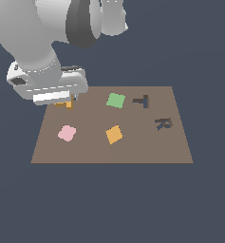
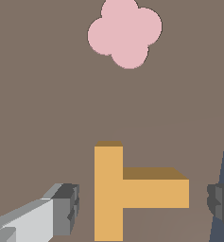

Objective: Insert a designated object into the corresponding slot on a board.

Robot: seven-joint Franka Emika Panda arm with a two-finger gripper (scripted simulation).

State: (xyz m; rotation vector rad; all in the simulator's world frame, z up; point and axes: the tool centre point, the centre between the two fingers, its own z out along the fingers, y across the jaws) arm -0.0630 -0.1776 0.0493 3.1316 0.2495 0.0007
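The gripper hangs low over the far left corner of the board, its fingers apart with the orange T lying between them. In the wrist view one finger stands off one side of the T's crossbar and the other off the end of its stem; neither touches the block, so nothing is held yet. In the exterior view the hand hides most of the T, and how close the pads are to the board I cannot say for sure.

The T looks like a small rigid block with flat, square-cut faces, likely light and not fragile. Smooth sides may slip under a weak pinch. As the fingers stand now, a close would squeeze it end to end, from crossbar back to stem tip. That gives two flat contact faces, though a grip across the narrow stem might seat it more squarely.

The slot is a dark T-shaped recess toward the far right, well apart from the block. A dark R recess lies nearer and further right. The board is flat, brown and level. A pink flower piece, a green tile and an orange tile sit on it; the green one lies between block and slot, so the carry should probably go above it.
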